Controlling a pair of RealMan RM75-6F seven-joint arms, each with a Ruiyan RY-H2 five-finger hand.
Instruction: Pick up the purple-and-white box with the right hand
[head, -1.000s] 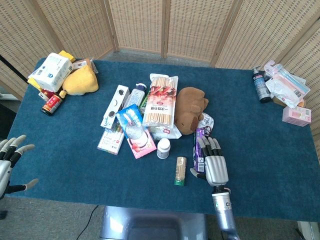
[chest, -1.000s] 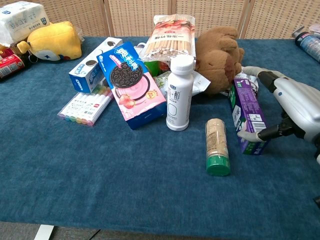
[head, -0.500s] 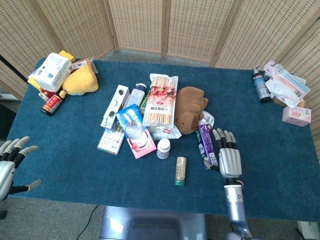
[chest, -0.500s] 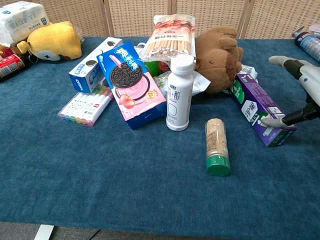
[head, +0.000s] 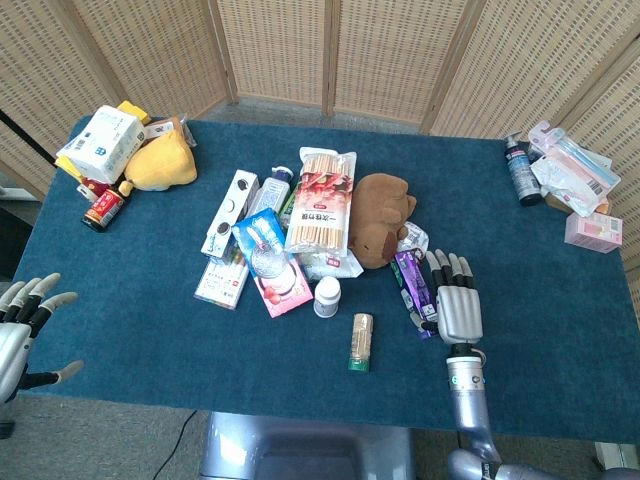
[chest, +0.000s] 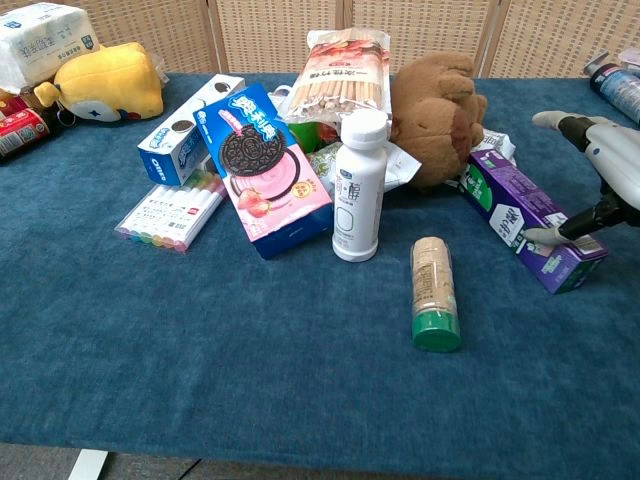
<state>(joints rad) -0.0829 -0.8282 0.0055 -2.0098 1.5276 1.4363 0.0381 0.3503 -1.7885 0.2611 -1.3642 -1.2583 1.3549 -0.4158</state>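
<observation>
Head view. Purple-and-white box lies flat on the blue table, right of centre, just in front of the brown plush toy. Its long axis runs away from the robot, slanting right toward the near end. Right robot hand lies palm-down just beside the box on its right, fingers extended and slightly apart, thumb reaching to the box's near end. Nothing lifted; no closed grip visible. Left robot hand hangs off the table's near left edge, fingers spread, empty. Small green-capped jar lies on its side nearby, left of the box.

Chest view. Box rests on a long face, near end pointing right and toward the camera. Right robot hand shows partly at the frame's right edge; its thumb tip touches the box's top face near that end, other fingers arched above and behind. White bottle stands upright well to the left.

Handling, judged: thin cardboard carton, probably light, stiff along its length, walls crushable under hard squeeze, printed surface somewhat slick. Best hold looks across the two long narrow sides near mid-length, thumb opposing fingers, moderate pressure.
</observation>
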